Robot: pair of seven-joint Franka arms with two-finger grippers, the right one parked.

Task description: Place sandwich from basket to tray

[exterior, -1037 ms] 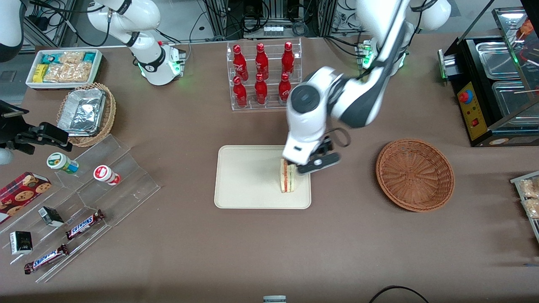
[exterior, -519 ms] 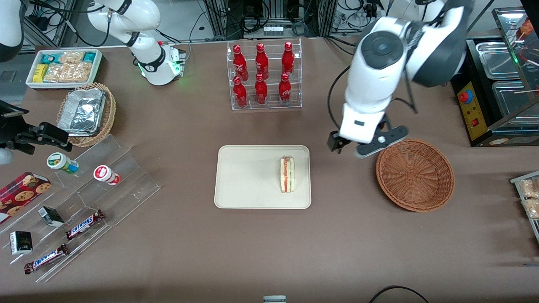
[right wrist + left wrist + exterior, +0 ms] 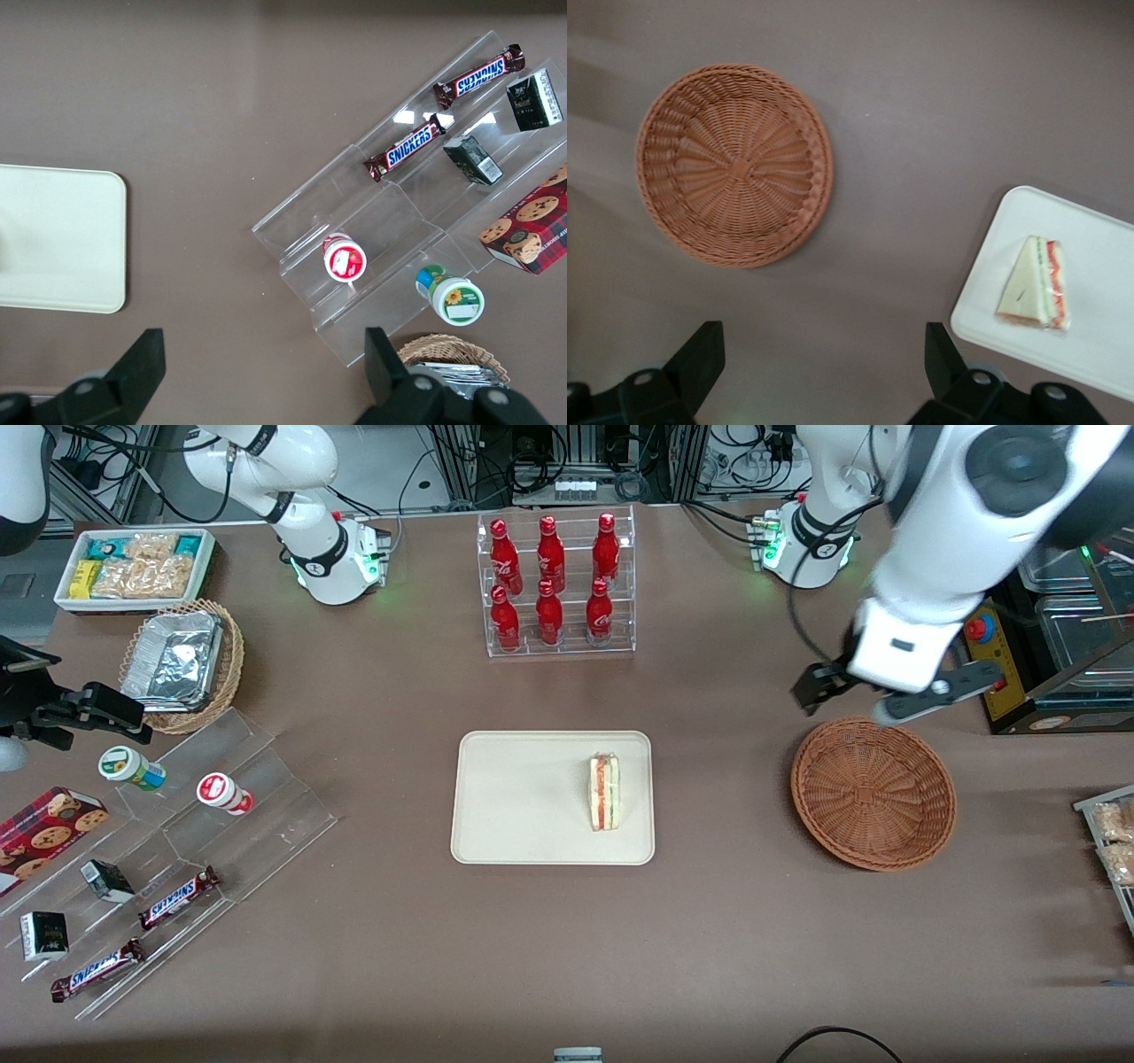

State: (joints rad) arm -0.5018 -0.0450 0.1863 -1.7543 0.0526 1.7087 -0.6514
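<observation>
The tool (image 3: pixel 855 697) hangs wide and empty above the basket's (image 3: pixel 873 793) far rim. The sandwich (image 3: pixel 605 792) rests on the tray (image 3: pixel 523 797), the basket bare. The retreat probably just needs a high, clear path.

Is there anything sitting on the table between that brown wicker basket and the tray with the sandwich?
Nothing: in the front view, only bare brown tabletop separates the basket from the tray.
</observation>
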